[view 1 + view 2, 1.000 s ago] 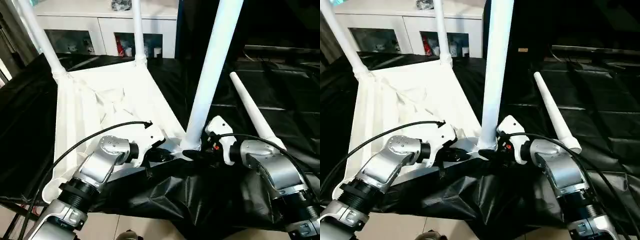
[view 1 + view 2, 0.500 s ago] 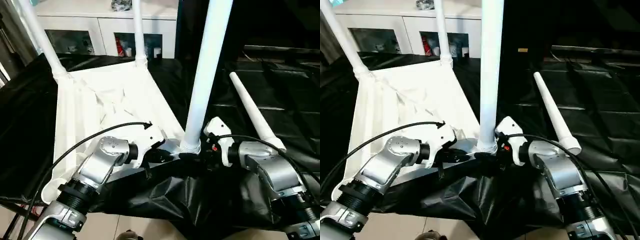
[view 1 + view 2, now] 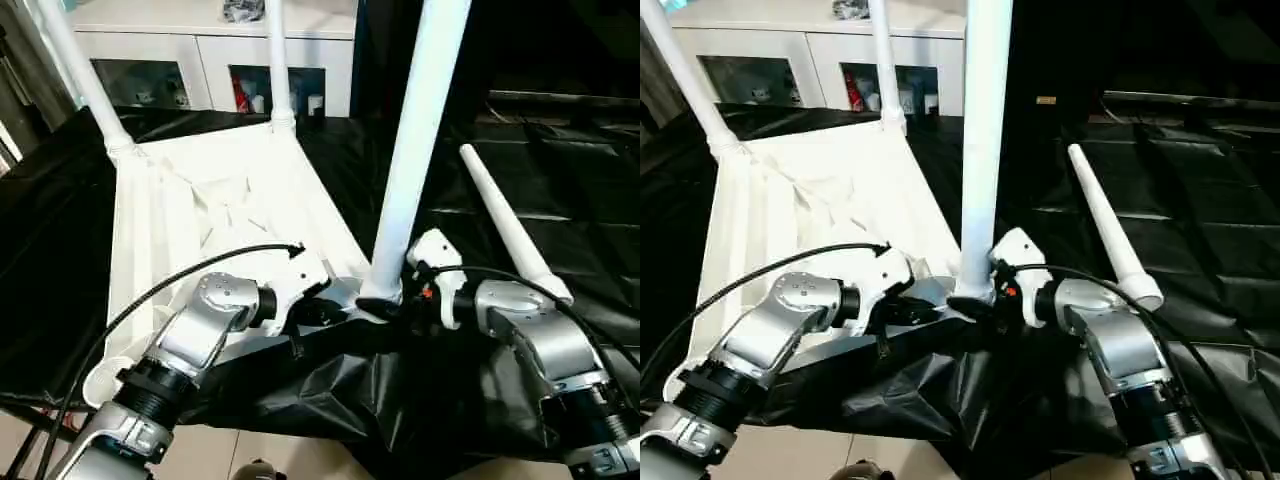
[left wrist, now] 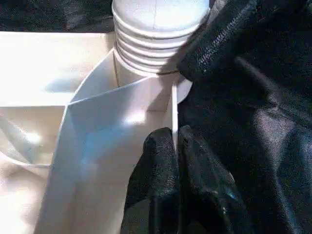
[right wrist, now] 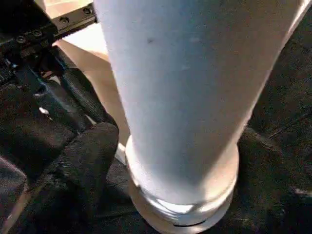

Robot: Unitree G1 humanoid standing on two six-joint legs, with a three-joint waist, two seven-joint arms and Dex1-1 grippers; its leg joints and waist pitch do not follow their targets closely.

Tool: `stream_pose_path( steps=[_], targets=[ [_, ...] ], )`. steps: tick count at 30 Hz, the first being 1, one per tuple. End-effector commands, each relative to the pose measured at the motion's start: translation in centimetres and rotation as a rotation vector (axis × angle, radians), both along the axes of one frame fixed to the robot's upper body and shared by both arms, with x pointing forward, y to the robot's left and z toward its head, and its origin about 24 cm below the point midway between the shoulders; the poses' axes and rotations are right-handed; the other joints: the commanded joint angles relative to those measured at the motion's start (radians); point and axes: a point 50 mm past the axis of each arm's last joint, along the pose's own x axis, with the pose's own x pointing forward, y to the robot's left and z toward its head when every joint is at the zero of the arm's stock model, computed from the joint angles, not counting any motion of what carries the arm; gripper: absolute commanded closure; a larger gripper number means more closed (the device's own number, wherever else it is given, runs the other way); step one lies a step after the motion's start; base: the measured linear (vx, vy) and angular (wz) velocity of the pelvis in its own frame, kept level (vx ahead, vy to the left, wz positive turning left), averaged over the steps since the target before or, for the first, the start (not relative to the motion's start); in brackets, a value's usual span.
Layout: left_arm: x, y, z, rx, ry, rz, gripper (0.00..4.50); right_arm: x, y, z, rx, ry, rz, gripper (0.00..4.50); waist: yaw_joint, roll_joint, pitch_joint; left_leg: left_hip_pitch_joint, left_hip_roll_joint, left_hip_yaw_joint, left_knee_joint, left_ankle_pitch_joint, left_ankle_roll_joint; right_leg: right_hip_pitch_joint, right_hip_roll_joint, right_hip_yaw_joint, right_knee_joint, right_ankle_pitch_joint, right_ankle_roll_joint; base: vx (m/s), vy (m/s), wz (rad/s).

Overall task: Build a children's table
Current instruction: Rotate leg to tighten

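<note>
The white tabletop [image 3: 230, 200] lies underside up on the black cloth. Two white legs [image 3: 85, 80] [image 3: 277, 60] stand in its far corner sockets. A third leg [image 3: 415, 150] stands in the near right socket, leaning slightly right. My right gripper [image 3: 385, 305] is open around that leg's ribbed base [image 5: 180, 195], with one finger [image 5: 90, 156] a little off it. My left gripper [image 4: 175, 139] is shut on the tabletop's thin near rim [image 4: 146, 97] beside that socket. A fourth leg [image 3: 505, 225] lies loose on the cloth to the right.
The black-draped work table [image 3: 560, 170] stretches to the right and back. Its front edge runs just under my forearms, with cloth hanging over the floor [image 3: 260, 450]. A white cabinet [image 3: 200, 50] with glass doors stands behind. A black cable [image 3: 170, 285] loops over my left arm.
The near right leg eased its rightward lean a little, then tipped slightly right again. My right gripper stayed at its base. The left gripper kept its hold on the rim.
</note>
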Motion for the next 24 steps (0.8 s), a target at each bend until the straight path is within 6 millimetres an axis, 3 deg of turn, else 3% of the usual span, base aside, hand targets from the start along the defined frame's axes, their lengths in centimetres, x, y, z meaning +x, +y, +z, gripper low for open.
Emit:
stream_pose_path(
  steps=[1,10,15,20,24],
  targets=[
    [-0.1,-1.4,1.6,-0.058,-0.047,-0.075,4.5,0.2,0.1,0.4,0.023,-0.013,-0.003,0.97,-0.004,-0.009,-0.071,0.01,0.055,-0.019,-0.073,-0.247,0.026,0.052,-0.072,0.057,-0.071,-0.363,-0.137,0.0,0.0,0.0],
    [-0.1,-1.4,1.5,-0.056,-0.049,-0.076,4.5,0.2,0.3,0.2,0.033,-0.003,-0.009,1.7,-0.003,-0.009,-0.071,0.01,0.055,-0.019,-0.073,-0.248,0.026,0.053,-0.072,0.056,-0.07,-0.361,-0.141,0.0,0.0,0.0],
    [0.0,-1.5,1.5,-0.058,-0.056,-0.054,4.5,0.2,0.3,-0.2,0.032,0.003,-0.04,1.75,-0.006,-0.01,-0.07,0.01,0.054,-0.019,-0.073,-0.253,0.023,0.052,-0.073,0.056,-0.072,-0.376,-0.136,0.0,0.0,0.0],
    [2.5,-2.8,1.3,-0.047,-0.088,0.234,4.5,1.9,0.9,-1.8,0.072,0.029,-0.373,1.77,-0.019,-0.011,-0.068,0.012,0.05,-0.021,-0.074,-0.273,0.001,0.047,-0.072,0.05,-0.08,-0.431,-0.126,0.0,0.0,0.0],
    [3.8,-5.3,1.4,-0.056,-0.084,0.385,4.5,3.1,3.4,-2.5,0.082,0.034,-0.56,1.77,-0.025,-0.009,-0.072,0.01,0.045,-0.02,-0.072,-0.261,-0.001,0.048,-0.071,0.052,-0.083,-0.416,-0.106,0.0,0.0,0.0]
  ],
)
